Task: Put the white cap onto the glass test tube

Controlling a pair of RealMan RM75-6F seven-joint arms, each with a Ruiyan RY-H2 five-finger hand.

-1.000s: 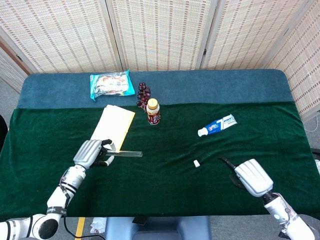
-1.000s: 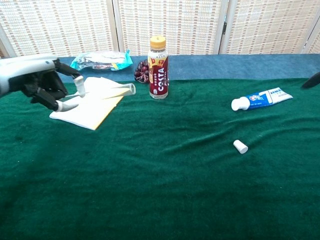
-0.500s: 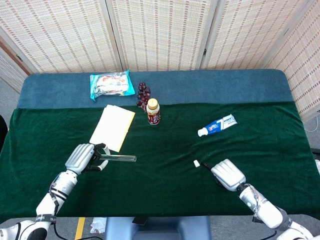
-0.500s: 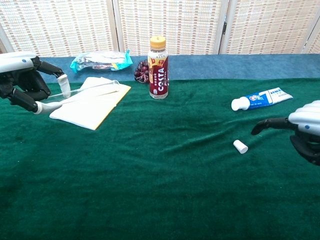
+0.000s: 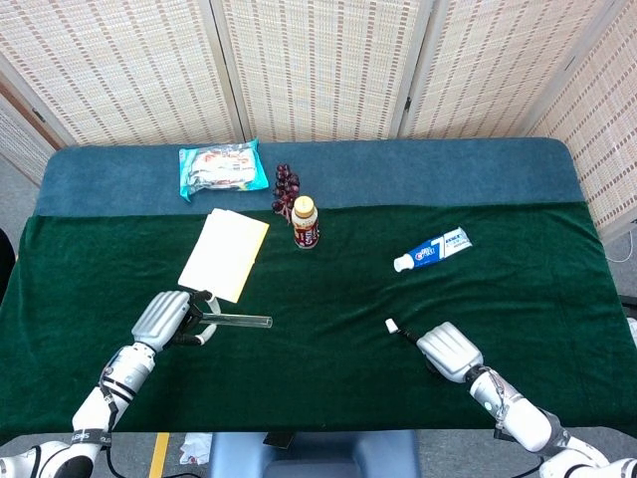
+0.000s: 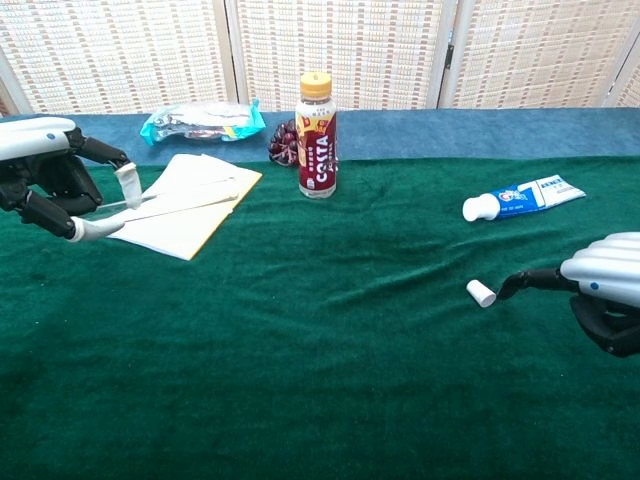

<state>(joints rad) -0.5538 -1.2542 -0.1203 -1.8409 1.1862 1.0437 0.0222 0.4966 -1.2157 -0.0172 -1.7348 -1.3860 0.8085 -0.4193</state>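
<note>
My left hand (image 5: 169,317) (image 6: 48,182) grips one end of the glass test tube (image 5: 242,321) (image 6: 178,205). The tube lies nearly level, open end pointing right, well above the green cloth. The small white cap (image 5: 391,325) (image 6: 481,293) lies on the cloth at the right. My right hand (image 5: 450,351) (image 6: 603,288) hovers low just right of the cap and holds nothing. One outstretched fingertip (image 6: 506,286) reaches to the cap's edge; whether it touches is unclear.
A Costa coffee bottle (image 5: 306,222) (image 6: 316,135) stands mid-table with dark grapes (image 5: 286,187) behind it. A yellow and white paper pad (image 5: 226,253) (image 6: 190,200) lies near the tube. A toothpaste tube (image 5: 431,249) (image 6: 523,197) lies right of centre, and a snack packet (image 5: 218,166) at the back left.
My right hand has come in from the right edge and lowered beside the cap, a finger reaching it. My left hand drew the tube back toward the near left.
</note>
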